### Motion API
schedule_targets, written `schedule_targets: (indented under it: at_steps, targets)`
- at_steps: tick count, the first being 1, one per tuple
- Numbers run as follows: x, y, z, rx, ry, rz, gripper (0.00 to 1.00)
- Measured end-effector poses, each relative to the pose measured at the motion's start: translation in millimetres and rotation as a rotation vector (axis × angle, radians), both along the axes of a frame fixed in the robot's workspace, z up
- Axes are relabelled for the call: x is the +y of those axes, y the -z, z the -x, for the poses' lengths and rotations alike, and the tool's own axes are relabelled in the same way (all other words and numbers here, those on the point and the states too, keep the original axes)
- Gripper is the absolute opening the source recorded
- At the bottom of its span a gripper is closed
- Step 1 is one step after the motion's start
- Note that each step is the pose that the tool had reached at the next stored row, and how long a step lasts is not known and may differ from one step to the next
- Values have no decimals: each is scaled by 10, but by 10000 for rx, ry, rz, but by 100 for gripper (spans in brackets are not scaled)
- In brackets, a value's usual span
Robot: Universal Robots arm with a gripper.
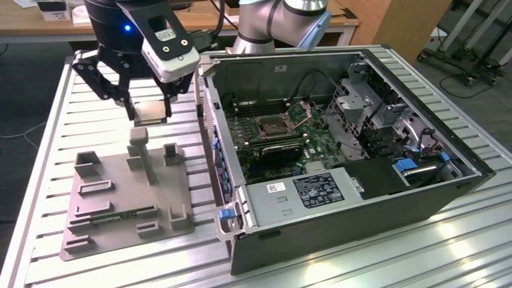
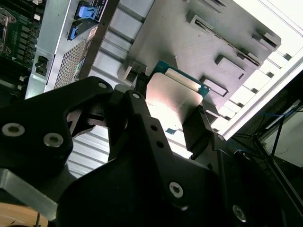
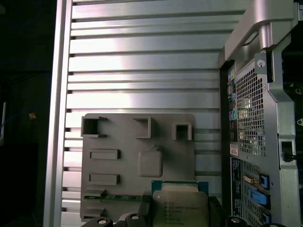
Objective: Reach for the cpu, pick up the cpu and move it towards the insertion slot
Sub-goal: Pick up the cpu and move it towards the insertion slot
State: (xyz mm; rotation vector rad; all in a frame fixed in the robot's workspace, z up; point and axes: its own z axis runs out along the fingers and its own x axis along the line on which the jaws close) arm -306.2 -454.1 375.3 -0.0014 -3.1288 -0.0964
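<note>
one chip (image 2: 173, 101) is held by its opposite edges in the clenched claw (image 1: 148, 109) above the grey tray (image 1: 120, 180), well apart from the socket (image 1: 268, 126); it is judged light, stiff and fragile underneath.

- Ribbed aluminium tabletop (image 1: 40, 198) of long parallel slats, glaring white under overhead light toward the exterior view's lower right.
- Wooden desk (image 1: 24, 27) behind the table, along the far side.
- Light wooden cabinet panel (image 1: 400, 24) at the exterior view's upper right.
- Dark grey floor (image 1: 32, 84) beyond the table's edges.
- Black wheeled stand bases (image 1: 472, 57) and loose cables on the floor at the exterior view's far right.
</note>
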Motion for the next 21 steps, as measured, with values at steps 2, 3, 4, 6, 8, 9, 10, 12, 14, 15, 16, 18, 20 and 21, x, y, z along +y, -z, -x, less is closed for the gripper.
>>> schedule_targets:
  at_steps: [2, 3, 4, 6, 8, 9, 10, 12, 14, 15, 16, 18, 20, 21]
  targets:
    - [0, 0, -7, 1, 0, 0, 55]
    - [0, 0, -11, 0, 0, 0, 55]
    - [0, 0, -15, 0, 0, 0, 55]
    - [0, 0, -23, 0, 0, 0, 55]
    - [0, 0, -31, 0, 0, -1, 55]
    - [0, 0, -36, 0, 0, 0, 55]
    - [0, 0, -41, 0, -1, 0, 55]
    - [0, 0, -50, 0, 0, 0, 55]
    - [0, 0, -61, 1, 0, 0, 55]
    - [0, 0, -67, 0, 0, 0, 55]
    - [0, -1, -75, 1, 0, 0, 55]
    - [0, 0, -84, 0, 0, -1, 55]
    - [0, 0, -92, 0, 0, 0, 55]
    - [0, 0, -97, 0, 0, -1, 55]
